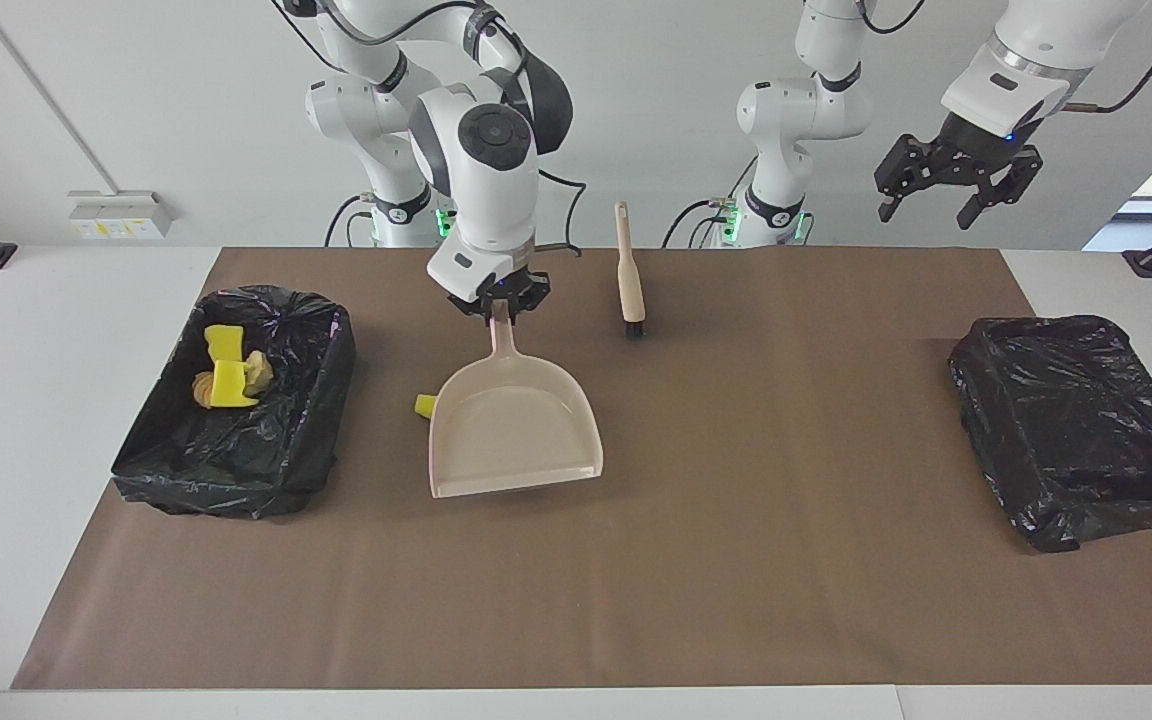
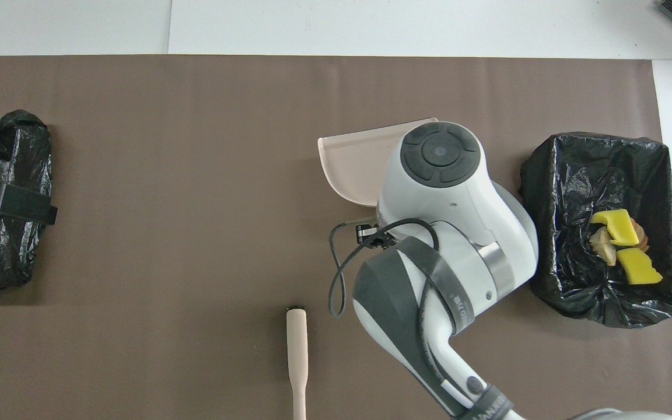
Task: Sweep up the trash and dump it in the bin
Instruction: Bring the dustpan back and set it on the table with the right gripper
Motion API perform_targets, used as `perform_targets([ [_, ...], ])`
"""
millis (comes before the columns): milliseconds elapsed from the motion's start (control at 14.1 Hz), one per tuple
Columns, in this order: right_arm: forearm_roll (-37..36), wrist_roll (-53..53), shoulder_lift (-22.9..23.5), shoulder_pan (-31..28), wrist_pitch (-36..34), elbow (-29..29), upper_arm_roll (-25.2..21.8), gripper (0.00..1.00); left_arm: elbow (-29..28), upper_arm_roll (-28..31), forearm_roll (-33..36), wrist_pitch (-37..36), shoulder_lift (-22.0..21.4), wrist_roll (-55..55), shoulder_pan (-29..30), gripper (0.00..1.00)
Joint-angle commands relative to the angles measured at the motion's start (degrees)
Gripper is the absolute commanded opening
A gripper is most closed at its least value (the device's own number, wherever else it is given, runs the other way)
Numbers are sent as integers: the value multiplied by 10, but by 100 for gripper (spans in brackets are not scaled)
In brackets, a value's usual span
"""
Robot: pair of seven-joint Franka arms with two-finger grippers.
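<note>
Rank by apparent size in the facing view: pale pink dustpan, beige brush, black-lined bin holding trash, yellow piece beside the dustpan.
1. Black-lined bin holding trash, largest.
2. Pale pink plastic dustpan, held above the mat, so it may look somewhat bigger than it is.
3. Beige wooden-handled brush.
4. Yellow sponge-like piece, smallest, partly hidden by the dustpan.

Brown mat (image 1: 736, 560), wall socket (image 1: 116, 213) perhaps.

Dustpan (image 1: 516, 430): pale pink. Brush (image 1: 629, 275): beige handle, black bristles. Bin liners (image 1: 236, 440): glossy black. Trash pieces (image 1: 226, 375): bright yellow, tan. Table cover (image 1: 736, 520): plain brown. Arms: white, dark grey joints.
</note>
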Motion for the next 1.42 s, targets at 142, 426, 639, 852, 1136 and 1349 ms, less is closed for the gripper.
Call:
perform_targets([
  [142,5,166,150,102,62,142,-2,0,-3,-5,5,-3,-6,4,9,100],
  [426,5,195,180,125,120,147,-2,0,-5,-5,5,-11,-13,4,12,100],
  [639,1,194,199,131,153,141,-2,0,-6,-6,5,-14,-16,2,11,100],
  [852,2,180,201,129,173,134,-2,15,-6,-6,5,-15,-16,2,6,100],
  [1136,1,108,197,125,155,112,-2,100,-7,-6,3,18,-9,4,6,100],
  [1349,-5,108,160,119,93,114,-2,100,-6,-6,3,44,-1,4,6,100],
])
